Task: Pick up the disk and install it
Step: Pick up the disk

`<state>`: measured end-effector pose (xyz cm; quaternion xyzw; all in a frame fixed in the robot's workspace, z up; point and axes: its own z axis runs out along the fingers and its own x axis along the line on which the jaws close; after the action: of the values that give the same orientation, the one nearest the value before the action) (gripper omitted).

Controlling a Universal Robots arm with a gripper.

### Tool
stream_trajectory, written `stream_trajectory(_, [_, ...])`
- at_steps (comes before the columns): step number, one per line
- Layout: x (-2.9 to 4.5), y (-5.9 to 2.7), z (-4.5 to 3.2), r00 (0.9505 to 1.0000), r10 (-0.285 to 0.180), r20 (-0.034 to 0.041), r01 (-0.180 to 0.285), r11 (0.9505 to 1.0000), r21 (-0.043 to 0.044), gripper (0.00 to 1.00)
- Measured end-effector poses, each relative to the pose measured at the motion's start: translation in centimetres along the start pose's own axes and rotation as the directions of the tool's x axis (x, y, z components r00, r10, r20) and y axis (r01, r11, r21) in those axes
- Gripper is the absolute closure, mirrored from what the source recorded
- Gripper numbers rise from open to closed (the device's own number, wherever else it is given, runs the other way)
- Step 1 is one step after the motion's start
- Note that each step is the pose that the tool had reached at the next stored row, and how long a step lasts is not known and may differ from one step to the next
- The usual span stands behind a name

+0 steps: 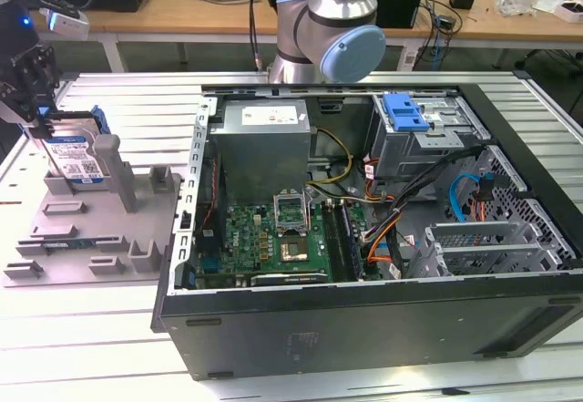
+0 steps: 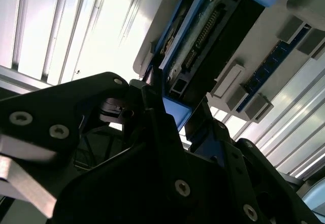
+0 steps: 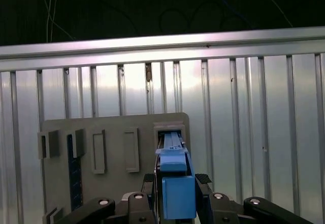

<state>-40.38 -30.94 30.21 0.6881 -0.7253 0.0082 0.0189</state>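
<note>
Pick-up stage. We are viewing the gripper at the exterior view's left, reaching down onto the top edge of the disk. The disk is standing on edge in a slot of the grey fixture, which is lying on the ribbed table beside the open case.

In the first wrist view we are looking down past the gripper at the disk's blue frame. The fingers are pressing against the frame on both sides, so we are reading the hand as closed on the disk. The second wrist view agrees, with a finger lying against the blue edge of the disk.

The disk's lower part is sitting inside the fixture slot, so we are judging the grasp made and the lift not yet done. Nothing of the install is showing as done. In the case, the bay at the exterior view's right is carrying a blue caddy.

We are judging that freeing the disk calls for a pull straight along the slot walls, with no tilt, or the frame may bind.
</note>
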Motion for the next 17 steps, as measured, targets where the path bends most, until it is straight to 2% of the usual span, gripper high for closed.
stream_trajectory(7, [-0.01, 0.11, 0.21, 1.0000, -0.001, 0.0002, 0.001, 1.0000, 0.0045, 0.56])
stream_trajectory(17, [-0.02, 0.15, 0.35, 1.0000, -0.001, 0.0003, 0.001, 1.0000, 0.0050, 0.56])
